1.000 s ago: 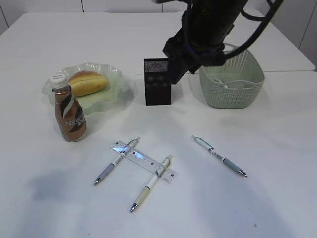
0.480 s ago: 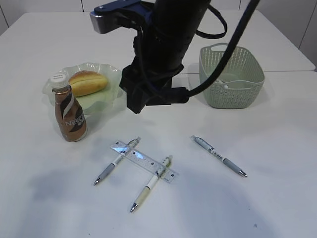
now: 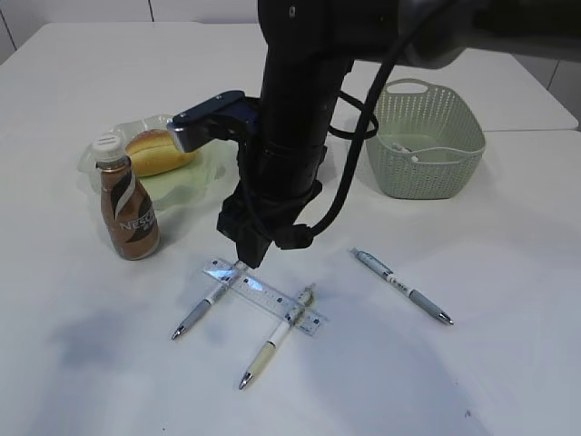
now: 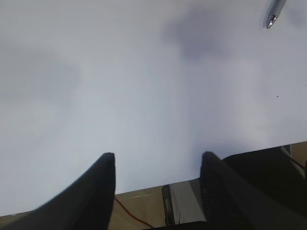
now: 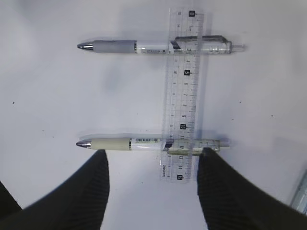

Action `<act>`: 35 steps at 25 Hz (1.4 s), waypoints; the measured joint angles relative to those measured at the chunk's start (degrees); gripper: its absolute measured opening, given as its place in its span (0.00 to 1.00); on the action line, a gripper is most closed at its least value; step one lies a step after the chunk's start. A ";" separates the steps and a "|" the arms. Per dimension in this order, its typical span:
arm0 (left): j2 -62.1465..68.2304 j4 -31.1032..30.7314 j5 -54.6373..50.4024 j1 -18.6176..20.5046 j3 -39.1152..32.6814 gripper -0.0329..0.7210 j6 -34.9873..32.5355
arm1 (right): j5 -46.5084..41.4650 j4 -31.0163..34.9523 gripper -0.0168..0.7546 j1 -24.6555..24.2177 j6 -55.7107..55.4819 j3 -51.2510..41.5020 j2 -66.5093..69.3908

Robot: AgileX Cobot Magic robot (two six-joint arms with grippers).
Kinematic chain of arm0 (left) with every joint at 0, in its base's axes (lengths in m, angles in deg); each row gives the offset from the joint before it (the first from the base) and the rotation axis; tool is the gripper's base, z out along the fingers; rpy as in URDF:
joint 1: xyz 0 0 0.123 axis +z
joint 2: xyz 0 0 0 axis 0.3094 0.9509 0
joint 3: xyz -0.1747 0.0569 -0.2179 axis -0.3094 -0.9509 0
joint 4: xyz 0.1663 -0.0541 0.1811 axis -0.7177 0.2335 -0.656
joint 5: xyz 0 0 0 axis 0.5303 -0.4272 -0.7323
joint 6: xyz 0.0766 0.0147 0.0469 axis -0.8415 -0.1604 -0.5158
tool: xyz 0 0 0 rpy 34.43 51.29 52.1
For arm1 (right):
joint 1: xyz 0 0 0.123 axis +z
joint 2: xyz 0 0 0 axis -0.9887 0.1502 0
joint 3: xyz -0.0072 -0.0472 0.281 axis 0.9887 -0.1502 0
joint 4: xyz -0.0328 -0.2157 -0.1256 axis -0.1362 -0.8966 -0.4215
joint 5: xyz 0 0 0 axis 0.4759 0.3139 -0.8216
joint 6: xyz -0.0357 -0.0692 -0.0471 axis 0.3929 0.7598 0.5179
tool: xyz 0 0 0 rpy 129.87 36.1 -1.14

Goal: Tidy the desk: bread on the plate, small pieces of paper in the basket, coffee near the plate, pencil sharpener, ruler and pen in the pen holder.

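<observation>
On a white table (image 3: 508, 236), the pen holder is hidden behind the right arm, whose open, empty gripper (image 5: 151, 184) is poised over a clear ruler (image 5: 183, 91) laid across two pens.

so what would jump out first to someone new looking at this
The big black right arm fills the middle, its open end effector low over a clear ruler lying across two pens. Left of it, a coffee bottle stands before a plate holding bread.
</observation>
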 joint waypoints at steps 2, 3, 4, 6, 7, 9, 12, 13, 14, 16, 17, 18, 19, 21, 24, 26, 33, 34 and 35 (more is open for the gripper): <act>0.00 0.00 0.00 0.00 0.00 0.57 0.00 | 0.00 0.00 0.62 0.00 -0.81 0.00 0.94; 0.00 0.00 0.00 0.00 0.00 0.57 0.00 | 0.10 -0.10 0.64 0.00 -1.59 0.00 1.93; 0.00 0.00 0.00 0.00 0.00 0.57 0.00 | 0.10 -0.10 0.65 0.00 -1.92 0.12 2.41; 0.00 0.00 0.00 0.00 0.00 0.57 0.00 | 0.21 -0.21 0.68 0.00 -2.03 0.21 3.18; 0.00 0.00 0.00 0.00 0.00 0.57 0.00 | 0.21 -0.21 0.69 0.00 -2.07 0.34 3.54; 0.00 0.00 0.00 0.00 0.00 0.57 0.00 | 0.44 -0.85 0.69 0.00 -2.07 0.58 4.52; 0.00 0.00 0.00 0.00 0.00 0.57 0.00 | 1.17 -1.47 0.70 0.00 -1.86 0.58 5.66; 0.00 0.00 0.00 0.00 0.00 0.57 0.00 | 1.49 -1.69 0.70 0.00 -1.65 0.58 6.21; 0.00 0.00 0.00 0.00 0.00 0.57 0.00 | 2.21 -2.20 0.70 0.00 -1.37 0.58 6.75; 0.00 0.00 0.00 0.00 0.00 0.57 0.00 | 2.77 -2.41 0.70 0.00 -1.34 0.58 6.89; 0.00 0.00 0.00 0.00 0.00 0.57 0.00 | 3.48 -3.15 0.70 0.00 -1.19 0.58 7.02; 0.00 0.00 0.00 0.00 0.00 0.57 0.00 | 3.80 -3.29 0.70 0.00 -1.19 0.58 7.13; 0.00 0.00 0.00 0.00 0.00 0.57 0.00 | 4.07 -3.62 0.70 0.00 -1.13 0.58 7.13; 0.00 0.00 0.00 0.00 0.00 0.57 0.00 | 5.31 -3.97 0.70 0.00 -1.05 0.58 7.37; 0.00 0.83 0.00 0.00 0.00 0.57 0.00 | 6.84 -4.06 0.70 0.00 -0.99 0.58 7.44; 0.00 1.89 0.00 0.00 0.00 0.57 0.00 | 7.10 -4.06 0.70 0.00 -0.99 0.58 7.50; 0.00 2.99 0.00 0.00 0.00 0.57 0.10 | 9.04 -4.06 0.70 0.00 -0.31 0.81 7.60; 0.00 2.99 0.00 0.00 0.00 0.57 0.09 | 9.04 -4.06 0.70 0.00 -0.31 1.05 7.87; 0.00 2.99 0.00 0.00 0.00 0.57 0.09 | 9.04 -4.06 0.70 0.00 -0.05 1.57 8.36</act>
